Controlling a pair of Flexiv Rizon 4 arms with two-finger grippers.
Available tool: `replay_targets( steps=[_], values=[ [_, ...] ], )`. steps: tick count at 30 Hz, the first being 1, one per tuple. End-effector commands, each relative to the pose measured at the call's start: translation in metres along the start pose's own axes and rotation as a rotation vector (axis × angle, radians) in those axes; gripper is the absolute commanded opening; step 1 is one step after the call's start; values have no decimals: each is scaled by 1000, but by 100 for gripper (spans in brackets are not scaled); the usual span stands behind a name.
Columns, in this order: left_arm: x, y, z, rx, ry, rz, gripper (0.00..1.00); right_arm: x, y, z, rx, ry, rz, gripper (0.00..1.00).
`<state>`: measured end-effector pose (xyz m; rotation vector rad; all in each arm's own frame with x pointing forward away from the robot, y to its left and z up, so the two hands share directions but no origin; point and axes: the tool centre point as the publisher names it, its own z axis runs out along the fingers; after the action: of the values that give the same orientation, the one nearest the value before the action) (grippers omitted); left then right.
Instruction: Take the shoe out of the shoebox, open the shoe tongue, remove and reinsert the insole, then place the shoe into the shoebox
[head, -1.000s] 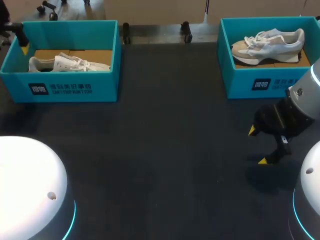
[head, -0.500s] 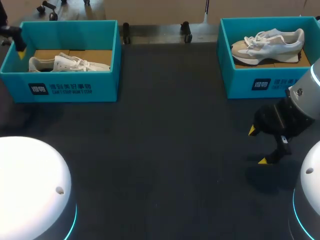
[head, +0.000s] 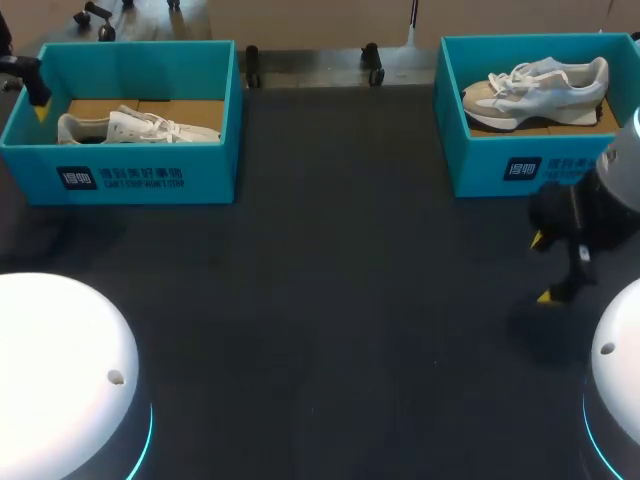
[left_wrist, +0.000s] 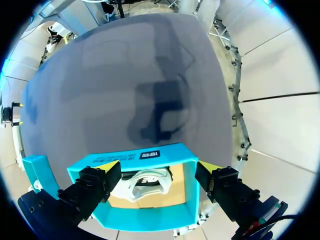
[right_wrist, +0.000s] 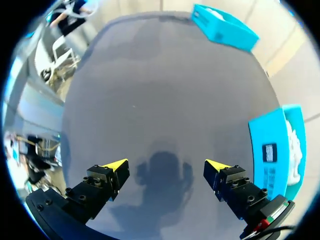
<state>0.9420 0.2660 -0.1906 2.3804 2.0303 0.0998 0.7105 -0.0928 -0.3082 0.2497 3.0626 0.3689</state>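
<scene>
Since both shoes sit inside their boxes, you've got every step ahead. Left hand (left_wrist: 158, 168) is spread wide, empty, above the left box (head: 150, 180) at 10 o'clock, white shoe (head: 140, 127) under it. Right hand (right_wrist: 167, 164) is wide, empty, over the bench (head: 330, 280) at 3 o'clock, near the right box (head: 480, 170) holding the second shoe (head: 535, 90).

This is a robotics lab bench: a dark table (head: 330, 300) flanked by a left arm (head: 60, 370) and right arm (head: 612, 180). Staged at its far side are a teal left shoebox (head: 140, 178) and matching right shoebox (head: 480, 165), holding a left shoe (head: 140, 127) and right shoe (head: 535, 85).
</scene>
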Motion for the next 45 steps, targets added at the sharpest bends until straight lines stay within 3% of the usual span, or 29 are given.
replay_targets(
  steps=[1, 6, 7, 22, 25, 29, 32, 35, 45],
  values=[
    [0, -2, 0, -4, 4, 1, 100, -40, 7, -15, 205, 85, 123, 100],
    [0, -2, 0, -4, 4, 1, 100, -79, -7, -40, 210, 23, 184, 100],
    [0, -2, 0, -4, 4, 1, 100, -91, -10, -48, 247, -10, 211, 100],
    [0, -2, 0, -4, 4, 1, 100, -91, -10, -48, 247, -10, 211, 100],
    [0, -2, 0, -4, 4, 1, 100, -121, -11, -59, 350, -76, 397, 100],
    [0, -2, 0, -4, 4, 1, 100, -178, -9, -98, 461, -215, 619, 100],
    [0, -2, 0, -4, 4, 1, 100, -214, -19, -126, 475, -255, 776, 100],
    [0, -2, 0, -4, 4, 1, 100, -252, -38, -136, 432, -143, 981, 100],
    [0, -2, 0, -4, 4, 1, 100, -252, -38, -136, 432, -143, 981, 100]
  ],
)
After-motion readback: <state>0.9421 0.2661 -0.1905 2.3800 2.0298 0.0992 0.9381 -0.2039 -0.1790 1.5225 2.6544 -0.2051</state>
